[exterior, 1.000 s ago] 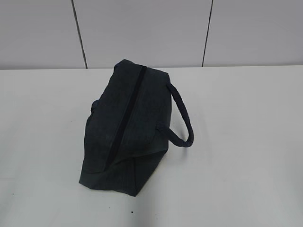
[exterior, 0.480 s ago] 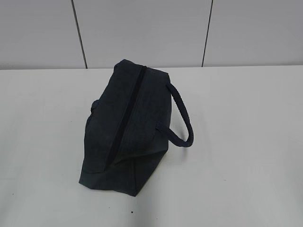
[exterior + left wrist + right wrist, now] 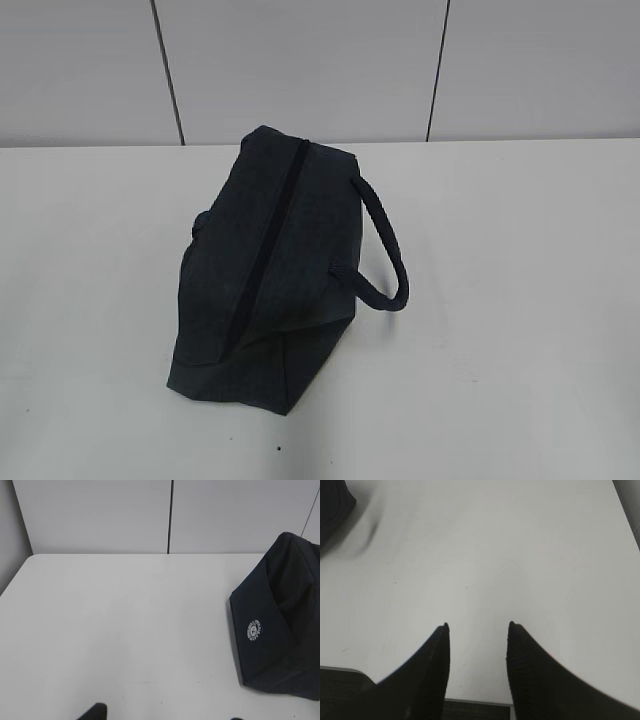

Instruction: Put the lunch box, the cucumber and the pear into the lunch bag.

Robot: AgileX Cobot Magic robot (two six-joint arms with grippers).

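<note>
Left end effector: only two dark fingertip slivers at the bottom edge of its wrist view, set wide apart, spread open, holding nothing, above bare white bench. Large dark navy-blue boxy fabric lunch bag stands mid-bench, long zipper closed along its top, looped strap handle hanging on its right side, white round logo on its end panel. Right end effector: two black ribbed fingers parted, released, gripping nothing, over bare bench; bag corner at upper left of that view.
</note>
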